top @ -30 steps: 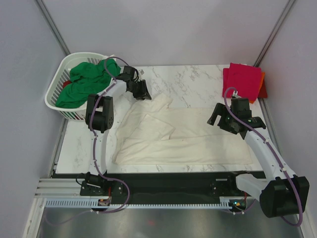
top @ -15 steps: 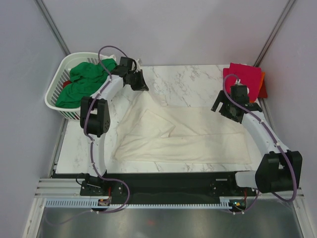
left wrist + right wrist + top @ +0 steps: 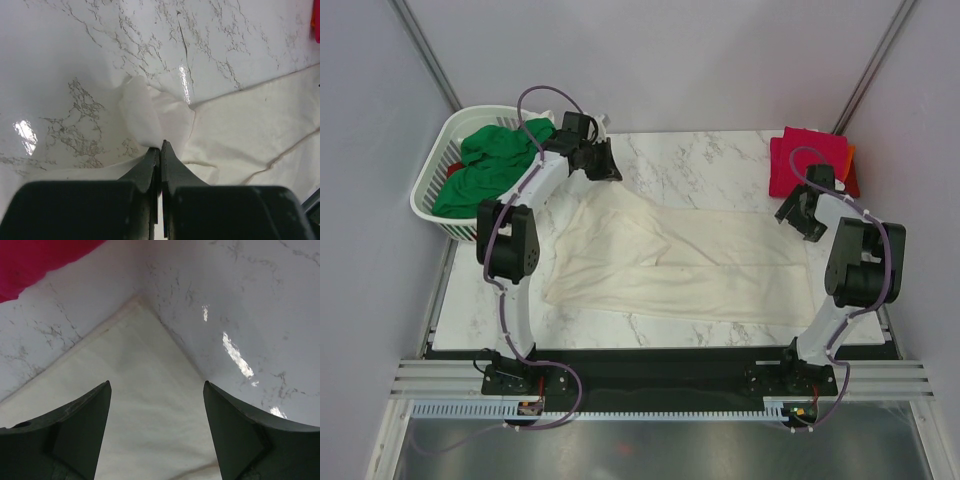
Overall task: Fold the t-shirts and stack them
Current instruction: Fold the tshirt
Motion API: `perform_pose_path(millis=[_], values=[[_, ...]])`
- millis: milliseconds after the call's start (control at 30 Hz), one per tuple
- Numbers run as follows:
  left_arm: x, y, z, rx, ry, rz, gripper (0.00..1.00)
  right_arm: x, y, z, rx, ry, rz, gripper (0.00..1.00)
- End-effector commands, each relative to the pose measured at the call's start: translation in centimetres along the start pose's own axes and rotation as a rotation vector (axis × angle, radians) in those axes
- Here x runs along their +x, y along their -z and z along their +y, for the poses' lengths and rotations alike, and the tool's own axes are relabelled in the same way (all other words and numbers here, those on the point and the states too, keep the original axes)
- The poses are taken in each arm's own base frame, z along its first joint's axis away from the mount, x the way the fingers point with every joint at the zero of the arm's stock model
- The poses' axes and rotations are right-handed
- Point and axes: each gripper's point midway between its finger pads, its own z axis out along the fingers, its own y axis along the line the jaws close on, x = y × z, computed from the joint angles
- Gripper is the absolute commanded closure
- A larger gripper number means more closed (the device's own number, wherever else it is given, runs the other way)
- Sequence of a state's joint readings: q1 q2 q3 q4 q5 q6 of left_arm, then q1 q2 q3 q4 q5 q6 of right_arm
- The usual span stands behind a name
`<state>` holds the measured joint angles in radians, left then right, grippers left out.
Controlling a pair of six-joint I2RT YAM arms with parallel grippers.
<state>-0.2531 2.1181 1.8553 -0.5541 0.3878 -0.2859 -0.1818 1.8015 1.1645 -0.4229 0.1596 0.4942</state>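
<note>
The cream-white t-shirt [image 3: 670, 265] lies spread across the marble table. My left gripper [image 3: 605, 172] is at the shirt's far left corner and is shut on a pinch of its cloth [image 3: 142, 112]. My right gripper [image 3: 800, 215] is open and empty above the shirt's far right corner [image 3: 137, 390]. A folded crimson-pink shirt [image 3: 805, 160] lies on an orange one [image 3: 847, 172] at the far right; its edge shows in the right wrist view [image 3: 35, 262]. A bright green shirt [image 3: 490, 165] lies in the basket.
The white slotted laundry basket [image 3: 432, 190] stands at the far left, partly off the table. Bare marble [image 3: 700, 165] lies behind the cream shirt. Grey walls close in both sides.
The left gripper pulled the shirt's corner toward the far left, spreading the cloth flatter. The right gripper moved from the shirt's right edge to its far right corner, close to the folded stack.
</note>
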Motion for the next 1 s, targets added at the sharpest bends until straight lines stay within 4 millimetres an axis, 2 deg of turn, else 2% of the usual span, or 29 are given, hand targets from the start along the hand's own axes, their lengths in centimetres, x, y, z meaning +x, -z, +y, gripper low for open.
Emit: perform_pose_path(millis=[0,267,433,533,567,667,833,867,933,967], values=[[-0.3,-0.4,-0.2,0.002,-0.056,-0.010,0.98,-4.3,-0.4,1.7,-0.057,0.003,-0.117,0.18],[0.4,-0.9,-0.2,-0.002,-0.055,0.008,0.98,-5.5,-3.4,0.9,-0.006,-0.017,-0.117,0.19],[0.7,-1.1,-0.1,-0.009,-0.058,0.013,0.98,-4.7,-4.5,1.5,-0.032,-0.034,-0.079,0.21],[0.8,-1.2,0.0,-0.016,-0.057,0.016,0.98,-3.8,-5.0,1.6,-0.053,-0.042,-0.064,0.30],[0.8,-1.2,0.0,-0.016,-0.058,0.015,0.98,-3.7,-5.0,1.7,-0.060,-0.045,-0.061,0.38],[0.8,-1.3,0.0,-0.015,-0.060,0.015,0.98,-3.2,-4.9,1.9,-0.072,-0.051,-0.049,0.48],[1.1,-1.6,0.0,-0.018,-0.058,0.023,0.98,-2.2,-4.3,1.9,-0.099,-0.052,-0.038,0.57],[1.0,-1.6,0.0,-0.018,-0.059,0.021,0.98,-2.4,-4.2,2.0,-0.104,-0.049,-0.048,0.67],[1.2,-1.6,-0.1,-0.017,-0.061,0.025,0.98,-2.2,-4.4,1.8,-0.098,-0.046,-0.047,0.73],[1.2,-1.6,0.0,-0.019,-0.060,0.028,0.98,-2.0,-4.7,1.8,-0.094,-0.046,-0.040,0.81]])
